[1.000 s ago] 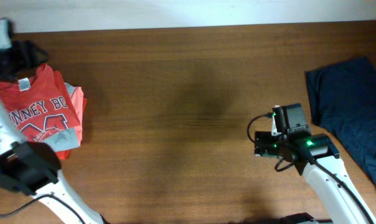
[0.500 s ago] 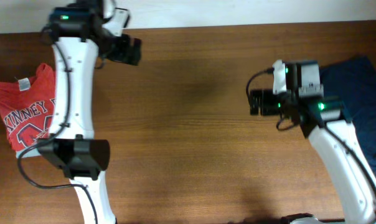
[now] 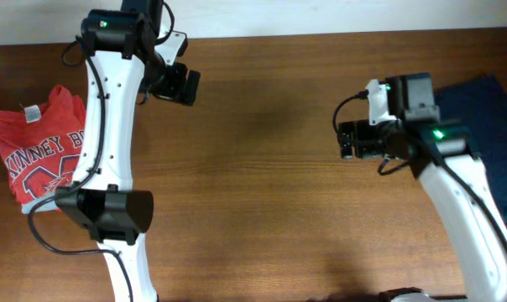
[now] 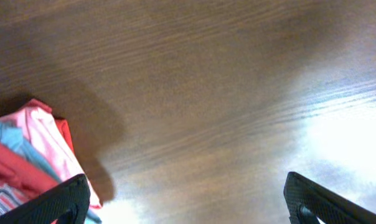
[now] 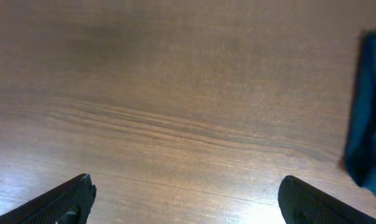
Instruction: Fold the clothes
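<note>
An orange-red T-shirt (image 3: pixel 37 155) with white-and-navy lettering lies folded at the table's left edge, partly crossed by my left arm. The left wrist view shows its stack's corner (image 4: pixel 42 146), with paler orange and light blue-grey layers beneath. A navy T-shirt (image 3: pixel 488 113) lies crumpled at the far right; its edge (image 5: pixel 370 106) shows in the right wrist view. My left gripper (image 3: pixel 186 85) (image 4: pixel 187 205) hangs open over bare wood right of the stack. Over the table's middle-right, my right gripper (image 3: pixel 346 140) (image 5: pixel 188 202) is open and holds nothing.
The brown wooden table (image 3: pixel 262 193) spans the whole view. A pale wall strip (image 3: pixel 321 17) runs along its far edge. My left arm's white links (image 3: pixel 107 159) stretch from the front edge to the back, over the stack's right side.
The left arm swung from the left edge to the right, its gripper now right of the stack. The right gripper rose toward the back. Both sets of jaws opened wider.
</note>
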